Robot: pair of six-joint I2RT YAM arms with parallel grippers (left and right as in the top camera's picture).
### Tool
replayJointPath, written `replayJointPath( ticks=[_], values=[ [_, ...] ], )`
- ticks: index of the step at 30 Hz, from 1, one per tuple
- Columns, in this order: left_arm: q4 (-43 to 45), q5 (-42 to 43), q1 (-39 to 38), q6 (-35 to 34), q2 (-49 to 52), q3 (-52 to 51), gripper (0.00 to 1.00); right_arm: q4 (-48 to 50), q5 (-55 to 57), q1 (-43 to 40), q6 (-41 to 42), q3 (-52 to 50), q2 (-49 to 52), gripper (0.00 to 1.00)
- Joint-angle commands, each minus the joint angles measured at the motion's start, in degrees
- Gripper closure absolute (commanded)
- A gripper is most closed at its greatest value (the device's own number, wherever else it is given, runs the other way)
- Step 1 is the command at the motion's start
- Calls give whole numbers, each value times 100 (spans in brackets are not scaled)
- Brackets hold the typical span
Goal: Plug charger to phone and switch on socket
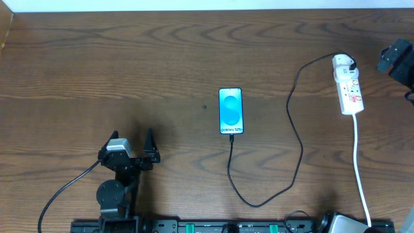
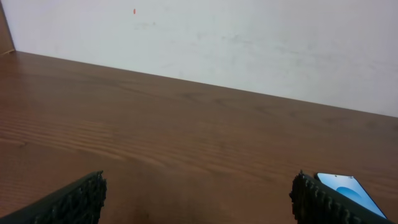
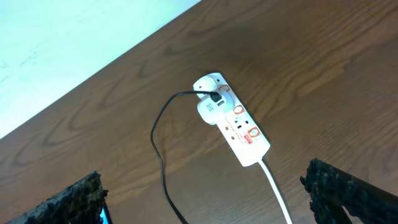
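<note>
The phone (image 1: 231, 111) lies flat mid-table with its blue screen lit. It also shows in the left wrist view (image 2: 345, 188). The black charger cable (image 1: 298, 139) runs from the phone's bottom edge, loops toward the front and rises to the white plug (image 1: 346, 63). The plug sits in the far end of the white socket strip (image 1: 351, 92). The right wrist view shows the strip (image 3: 239, 132), plug (image 3: 210, 109) and cable (image 3: 159, 155). My left gripper (image 1: 134, 144) (image 2: 198, 200) is open and empty, front left of the phone. My right gripper (image 1: 395, 57) (image 3: 205, 199) is open and empty, raised beside the strip.
The strip's white lead (image 1: 359, 168) runs to the front edge at the right. The left arm's black cable (image 1: 65, 191) trails at the front left. The arm mounting rail (image 1: 220, 226) lines the front edge. A white wall (image 2: 249, 37) borders the table's far side.
</note>
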Motion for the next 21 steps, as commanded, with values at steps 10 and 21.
replayJointPath(
  ticks=[10,21],
  values=[
    [-260,31,35,52,-35,-50,5,-35,476,-15,52,20,28,1],
    [-260,33,35,50,-35,-50,5,0,531,0,42,-17,15,1]
  ],
)
